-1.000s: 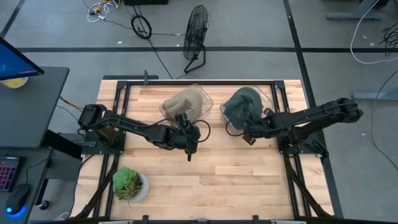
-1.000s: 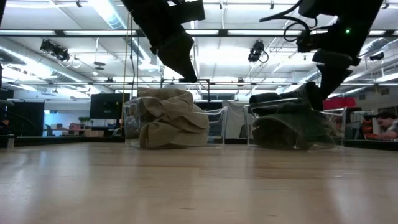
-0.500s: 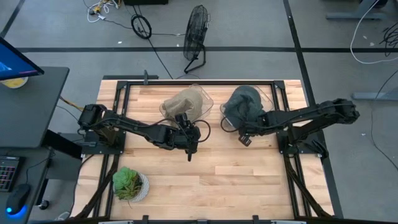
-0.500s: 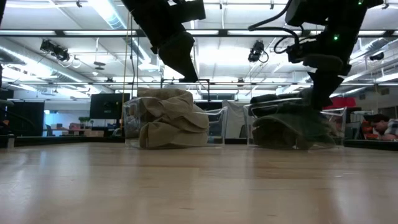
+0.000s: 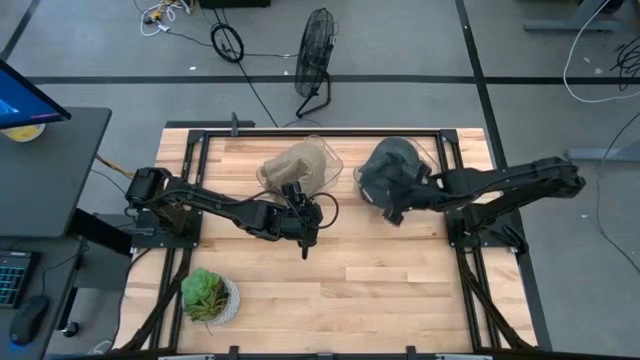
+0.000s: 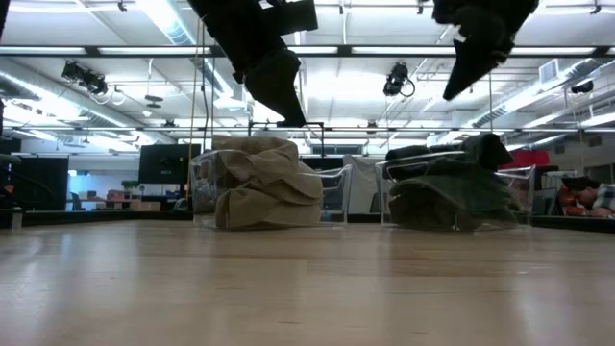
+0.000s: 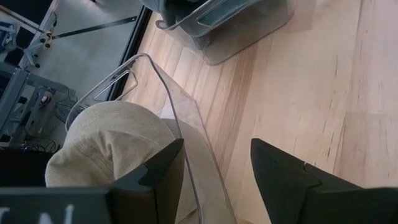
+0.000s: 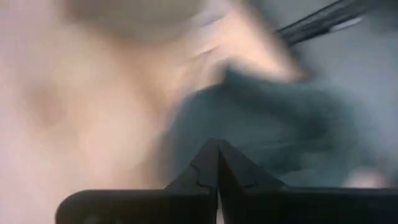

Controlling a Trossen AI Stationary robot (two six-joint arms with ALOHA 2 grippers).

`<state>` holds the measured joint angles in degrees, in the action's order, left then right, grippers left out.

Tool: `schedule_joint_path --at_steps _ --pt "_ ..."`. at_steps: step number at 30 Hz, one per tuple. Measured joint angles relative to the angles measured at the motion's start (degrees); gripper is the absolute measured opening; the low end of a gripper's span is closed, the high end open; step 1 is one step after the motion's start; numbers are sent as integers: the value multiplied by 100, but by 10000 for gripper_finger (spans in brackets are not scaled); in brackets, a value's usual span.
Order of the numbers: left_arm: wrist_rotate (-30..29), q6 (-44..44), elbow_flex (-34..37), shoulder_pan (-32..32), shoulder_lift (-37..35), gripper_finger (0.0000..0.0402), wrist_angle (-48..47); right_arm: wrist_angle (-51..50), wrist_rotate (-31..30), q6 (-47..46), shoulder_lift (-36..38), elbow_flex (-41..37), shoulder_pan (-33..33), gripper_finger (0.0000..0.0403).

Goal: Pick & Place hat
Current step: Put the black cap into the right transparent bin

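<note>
**Both hats sit in their bins**

Your right gripper (image 6: 459, 82) hangs clenched and empty above the dark green fabric hat (image 5: 388, 168) in its clear plastic bin (image 6: 452, 192). Your left gripper (image 7: 214, 171), released, waits beside the tan hat (image 5: 300, 160).

Grey floor w/ dark tape lines around wood table (image 5: 400, 290). Fan (image 5: 314, 62) + loose cables behind table, desk (image 5: 45, 170) beside it. Ceiling strip lights (image 6: 163, 19) overhead.

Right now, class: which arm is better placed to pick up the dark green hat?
Right. The right gripper hangs beside the dark green hat; the left gripper waits by the tan hat.
</note>
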<state>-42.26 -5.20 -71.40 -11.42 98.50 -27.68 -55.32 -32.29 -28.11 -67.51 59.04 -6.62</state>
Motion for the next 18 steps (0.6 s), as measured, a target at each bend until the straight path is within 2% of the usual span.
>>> schedule_joint_path --at_steps 2,5,10,14,18 --pt "0 -12 0 0 0 190 0 -233 -738 -118 -9 9 77 1" --pt "-2 -12 0 -2 0 190 2 -535 -841 -587 -86 -171 355 0" --pt "0 -8 0 0 0 190 2 -408 -599 -989 -197 -928 858 0" --pt "0 -8 0 0 0 190 2 11 202 -909 -231 -1460 1150 0" --pt "0 -7 0 9 0 190 7 471 402 -837 -229 -1805 1266 0"
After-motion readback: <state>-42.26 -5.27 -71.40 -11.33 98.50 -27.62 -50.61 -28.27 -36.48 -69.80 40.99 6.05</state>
